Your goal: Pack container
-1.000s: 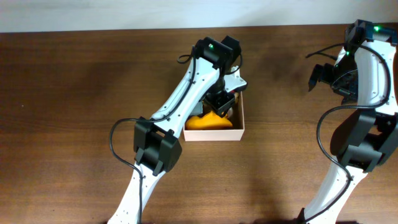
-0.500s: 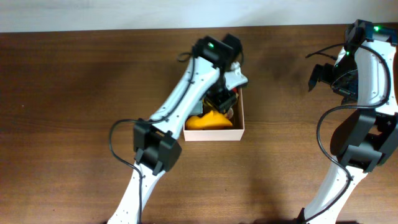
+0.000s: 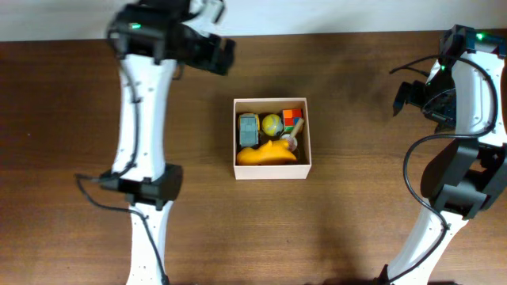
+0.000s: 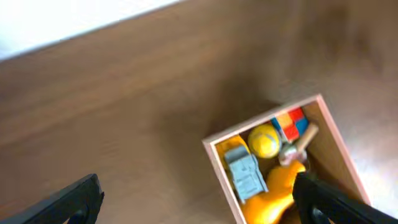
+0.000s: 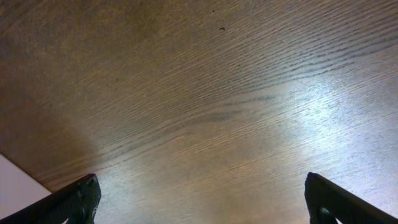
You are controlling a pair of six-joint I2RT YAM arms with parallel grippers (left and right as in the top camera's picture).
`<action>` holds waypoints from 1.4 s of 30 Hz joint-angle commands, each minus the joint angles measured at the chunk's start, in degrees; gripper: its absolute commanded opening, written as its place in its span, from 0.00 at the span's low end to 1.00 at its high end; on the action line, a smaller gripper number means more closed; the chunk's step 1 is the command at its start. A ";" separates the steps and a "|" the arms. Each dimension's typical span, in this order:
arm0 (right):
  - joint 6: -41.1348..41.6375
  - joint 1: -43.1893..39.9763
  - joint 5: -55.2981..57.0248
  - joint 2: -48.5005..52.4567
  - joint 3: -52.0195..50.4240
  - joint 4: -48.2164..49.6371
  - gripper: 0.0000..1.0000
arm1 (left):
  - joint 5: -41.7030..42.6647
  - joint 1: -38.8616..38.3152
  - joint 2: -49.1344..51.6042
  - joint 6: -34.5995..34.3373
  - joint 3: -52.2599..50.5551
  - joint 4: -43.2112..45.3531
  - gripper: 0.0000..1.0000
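Observation:
The container (image 3: 271, 172), a square shallow white-walled box with a tan inside, sits mid-table. It holds a grey-blue toy car (image 3: 248, 128), a yellow ball (image 3: 272, 123), a red-orange-blue block (image 3: 292, 119), an orange toy (image 3: 265, 155) and a small wooden piece (image 3: 289, 141). The box also shows in the left wrist view (image 4: 217, 147). My left gripper (image 3: 212, 52) is up behind the box, just left of centre, well away from the box, open and empty (image 4: 196, 202). My right gripper (image 3: 408, 96) is open and empty at the far right, over bare wood (image 5: 202, 199).
The table's far edge meets a white wall (image 3: 317, 16) at the top. Both arm bases (image 3: 150, 237) stand at the near side of the brown wooden table (image 3: 356, 206).
My left arm has pulled out of the box and swung up and back, a little to the left, uncovering the toys inside. The right arm has not moved.

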 commanded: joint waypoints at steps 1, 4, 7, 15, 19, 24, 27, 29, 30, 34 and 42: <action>-0.33 0.28 -0.07 -0.61 0.24 0.02 0.99 | 0.17 0.98 -1.68 -2.10 1.18 -0.22 0.99; -0.33 0.28 -0.07 -0.61 0.24 0.02 0.99 | 0.17 1.20 -1.62 -2.10 0.72 -0.24 0.99; -0.33 0.28 -0.07 -0.61 0.24 0.02 0.99 | -1.73 1.20 -1.64 -1.40 0.74 -0.24 0.99; -0.33 0.28 -0.07 -0.61 0.24 0.02 0.99 | -3.89 2.16 -6.99 0.94 0.74 -0.24 0.99; -0.33 0.28 -0.07 -0.61 0.24 0.02 0.99 | -7.85 4.94 -14.53 0.96 0.74 -0.24 0.99; -0.33 0.28 -0.07 -0.61 0.24 0.02 0.99 | -8.37 9.44 -24.76 1.22 -0.39 -0.22 0.99; -0.33 0.28 -0.07 -0.61 0.24 0.02 0.99 | -8.57 11.19 -30.23 2.40 -4.87 1.33 0.99; -0.33 0.28 -0.07 -0.61 0.24 0.02 0.99 | -8.61 11.93 -34.27 2.80 -10.60 5.16 0.99; -0.33 0.28 -0.07 -0.61 0.24 0.02 0.99 | -8.55 12.13 -36.37 2.95 -14.21 7.65 0.99; -0.33 0.28 -0.07 -0.61 0.24 0.02 0.99 | -8.28 12.13 -46.38 3.41 -32.98 20.00 0.99; -0.33 0.28 -0.07 -0.61 0.24 0.02 0.99 | -7.69 12.15 -70.90 3.39 -84.30 53.72 0.99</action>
